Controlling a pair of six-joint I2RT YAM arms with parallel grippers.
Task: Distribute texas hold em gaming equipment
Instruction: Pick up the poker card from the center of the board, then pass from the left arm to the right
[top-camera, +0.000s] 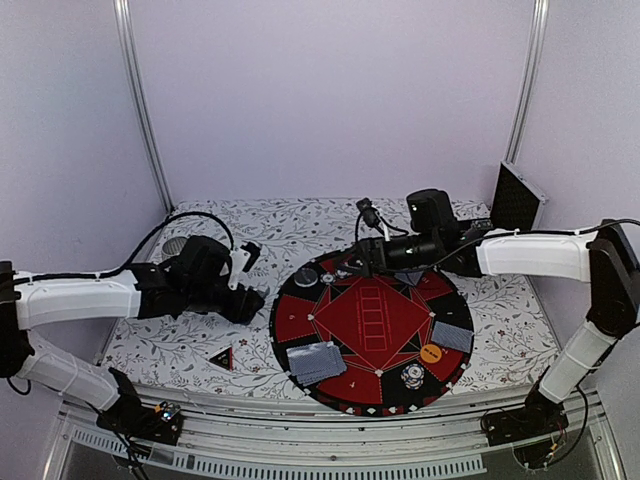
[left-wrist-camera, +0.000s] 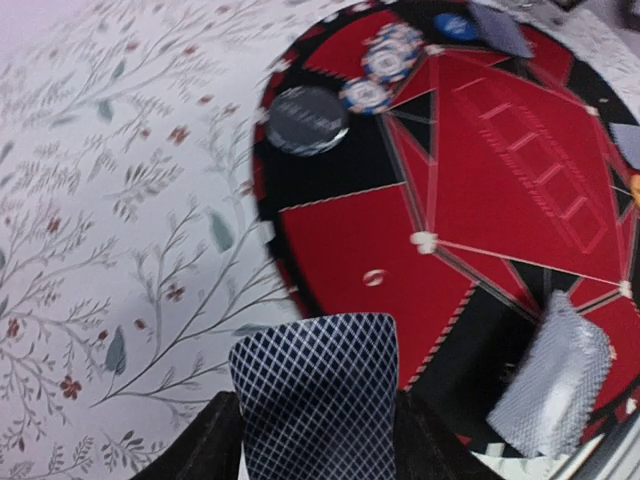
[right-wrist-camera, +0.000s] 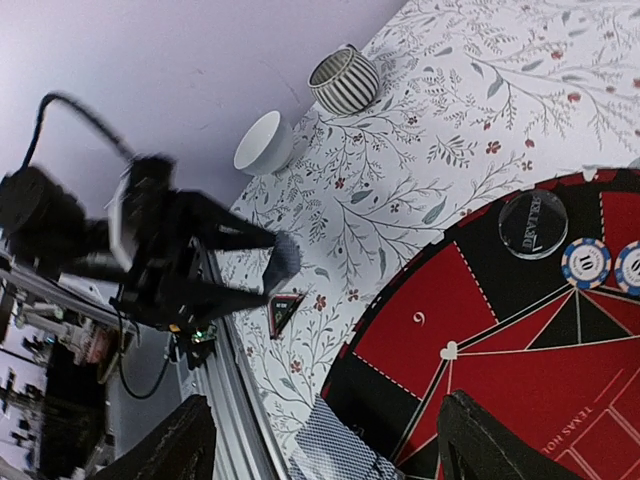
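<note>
My left gripper (top-camera: 250, 298) pinches a single card (left-wrist-camera: 315, 400) by its lower end. The card's criss-cross back faces the wrist camera, and it is held above the flowered tablecloth (top-camera: 190, 345), just off the left rim of the round mat (top-camera: 372, 318).

My right gripper (right-wrist-camera: 325, 420) hangs over the far edge of the mat with its fingers spread wide and nothing between them.

On the mat, a stack of cards (top-camera: 316, 362) lies face down at the near left and another card (top-camera: 452, 337) lies at the right. An orange chip (top-camera: 431, 353) sits just beside that card, with a small pile of chips (top-camera: 412, 376) nearer the front rim. At the far left of the mat a dark disc (top-camera: 306, 276) rests, and two blue-and-white chips (left-wrist-camera: 390, 55) lie close by it. The black-and-red triangle (top-camera: 221, 357) lies on the tablecloth, apart from the mat on its left.

A striped cup (right-wrist-camera: 343, 80) and a white bowl (right-wrist-camera: 265, 142) stand by the left wall.
</note>
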